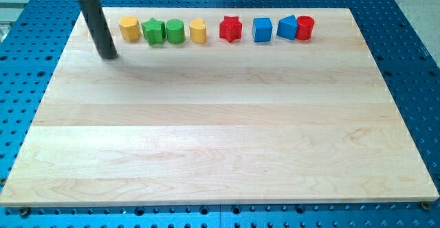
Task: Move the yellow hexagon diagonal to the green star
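The yellow hexagon point(128, 28) sits at the left end of a row of blocks near the view's top. The green star point(153, 31) is right beside it on its right, nearly touching. My tip point(109, 55) rests on the board below and to the left of the yellow hexagon, a short gap away from it. The dark rod rises from the tip toward the view's top left.
Further right in the row stand a green cylinder point(175, 31), a yellow heart-like block point(198, 31), a red star point(231, 29), a blue cube point(262, 29), a blue triangular block point(287, 27) and a red cylinder point(305, 28). The wooden board point(220, 132) lies on a blue perforated table.
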Robot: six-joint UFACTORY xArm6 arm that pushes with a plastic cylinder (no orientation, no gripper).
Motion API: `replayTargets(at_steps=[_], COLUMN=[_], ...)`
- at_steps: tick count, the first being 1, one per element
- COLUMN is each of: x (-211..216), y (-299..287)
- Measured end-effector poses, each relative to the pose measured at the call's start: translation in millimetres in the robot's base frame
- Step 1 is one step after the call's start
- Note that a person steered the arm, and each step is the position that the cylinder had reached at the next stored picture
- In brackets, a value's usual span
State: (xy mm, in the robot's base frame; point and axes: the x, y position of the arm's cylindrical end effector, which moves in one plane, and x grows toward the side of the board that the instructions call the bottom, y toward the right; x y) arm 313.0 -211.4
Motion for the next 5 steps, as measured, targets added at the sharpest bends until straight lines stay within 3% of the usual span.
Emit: replayTargets(at_steps=[2,3,5], x=[-91,-92,-22], y=[13,32,23])
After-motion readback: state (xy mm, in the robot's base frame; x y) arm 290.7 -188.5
